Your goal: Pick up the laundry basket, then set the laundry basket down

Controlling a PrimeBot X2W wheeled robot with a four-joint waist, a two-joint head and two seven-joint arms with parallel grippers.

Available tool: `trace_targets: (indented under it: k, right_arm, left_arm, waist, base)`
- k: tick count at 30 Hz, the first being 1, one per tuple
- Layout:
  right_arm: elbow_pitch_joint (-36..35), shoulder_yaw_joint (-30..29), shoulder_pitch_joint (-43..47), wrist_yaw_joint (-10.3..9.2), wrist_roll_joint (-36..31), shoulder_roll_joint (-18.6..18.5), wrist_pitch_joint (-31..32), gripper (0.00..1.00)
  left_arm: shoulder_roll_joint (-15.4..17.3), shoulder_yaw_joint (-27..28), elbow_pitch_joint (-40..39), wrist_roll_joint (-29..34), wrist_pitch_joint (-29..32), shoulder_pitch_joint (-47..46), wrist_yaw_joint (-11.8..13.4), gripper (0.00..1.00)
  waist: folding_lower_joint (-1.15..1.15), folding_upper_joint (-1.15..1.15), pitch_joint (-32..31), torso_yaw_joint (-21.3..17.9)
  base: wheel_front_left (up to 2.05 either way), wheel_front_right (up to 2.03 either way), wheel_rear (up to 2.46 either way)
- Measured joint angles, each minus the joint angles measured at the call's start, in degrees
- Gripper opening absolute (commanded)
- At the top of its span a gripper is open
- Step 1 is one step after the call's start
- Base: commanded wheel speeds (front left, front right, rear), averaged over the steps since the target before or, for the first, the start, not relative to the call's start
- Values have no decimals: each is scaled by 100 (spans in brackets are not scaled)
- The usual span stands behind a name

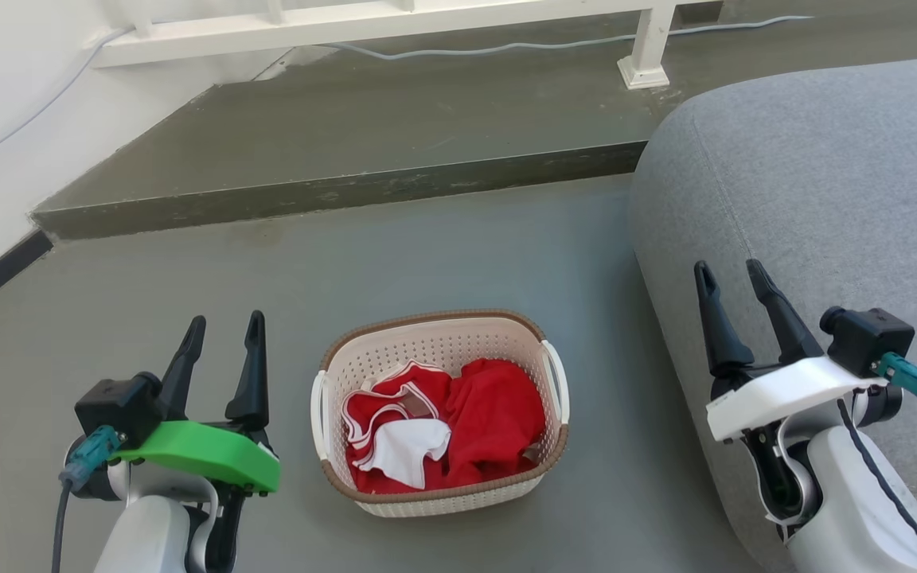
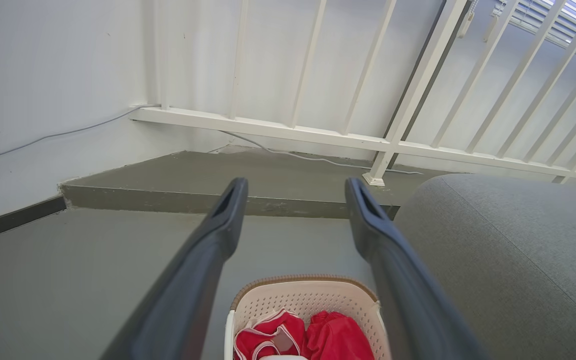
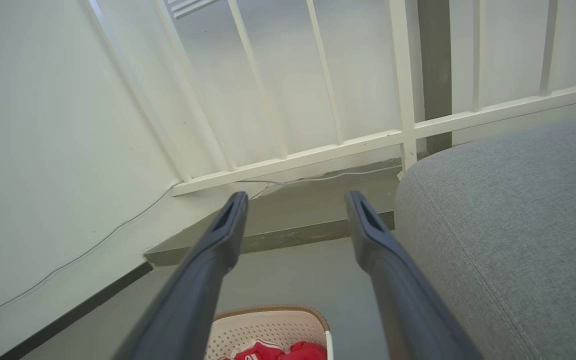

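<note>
On the floor (image 1: 506, 239), the laundry basket (image 1: 435, 320) is seen upright between the left end effector (image 1: 226, 318) and right end effector (image 1: 727, 267), both spread apart and empty. Gripped by one handle (image 1: 558, 382), it could be tipped and the clothes (image 1: 498, 414) spilled.

High head, low wrists, shared basket (image 1: 436, 344)
</note>
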Motion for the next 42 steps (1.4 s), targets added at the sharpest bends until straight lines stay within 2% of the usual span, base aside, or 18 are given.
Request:
trace_targets:
  k: [22,23,31,42]
  right_arm:
    - [-31,-91,34,66,-165,56,0,100]
    - [-16,-90,36,82,-177,57,1,0]
    - [252,-81,339,92,-73,137,36,0]
    - [248,-277,339,92,793,157,264,0]
  left_arm:
    - [-21,23,-37,100,0,55,-1,100]
    - [-23,13,-24,96,0,68,0,0]
    - [-53,-23,234,4,30,300,2,0]
    - [-55,69,185,-864,222,308,2,0]
  waist:
    - [0,0,24,-18]
    - [0,0,25,-17]
    - [0,0,21,-13]
    - [0,0,-22,47]
  base:
    - [0,0,0]
    - [0,0,0]
    - [0,0,0]
    - [0,0,0]
